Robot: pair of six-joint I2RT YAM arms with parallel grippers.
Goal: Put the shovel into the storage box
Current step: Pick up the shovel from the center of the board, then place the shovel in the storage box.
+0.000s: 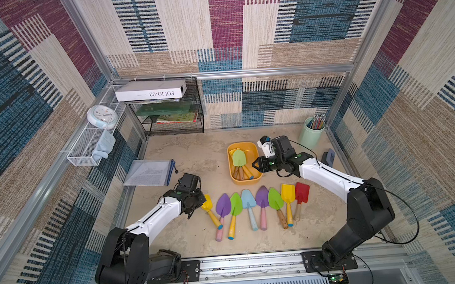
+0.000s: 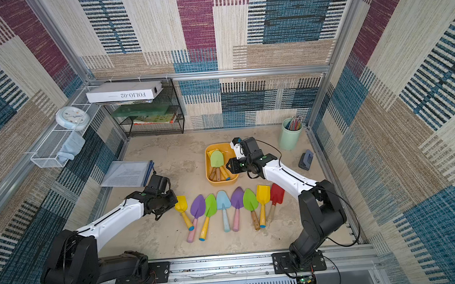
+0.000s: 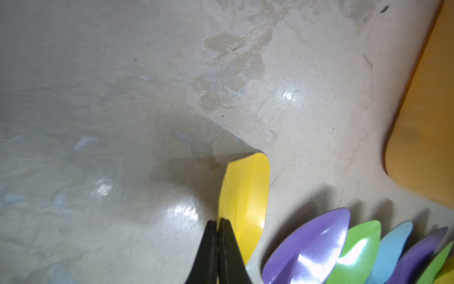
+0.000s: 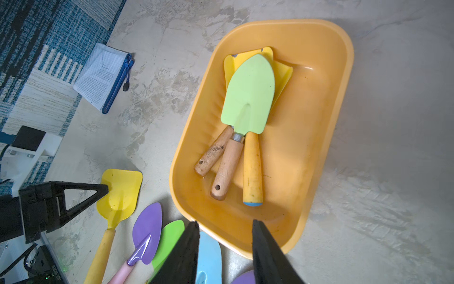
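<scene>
The yellow shovel (image 1: 206,203) (image 2: 181,203) lies at the left end of a row of shovels on the table. My left gripper (image 1: 201,202) (image 3: 218,221) is shut on the left edge of its blade (image 3: 245,191), as the right wrist view also shows (image 4: 122,191). The storage box (image 1: 245,182) (image 2: 223,183) (image 4: 344,61) stands behind the row and holds a light green shovel (image 1: 239,158) (image 4: 248,98) on top of yellow ones. My right gripper (image 1: 254,165) (image 4: 224,222) hangs open over the box's near right rim, with nothing between its fingers.
Right of the held shovel lie a purple (image 1: 223,204), green (image 1: 235,204), blue (image 1: 248,199), purple, green, yellow and red shovel (image 1: 302,192). A mint pencil cup (image 1: 311,133) stands back right. A document pouch (image 1: 150,172) lies left, a black wire shelf (image 1: 172,116) behind it.
</scene>
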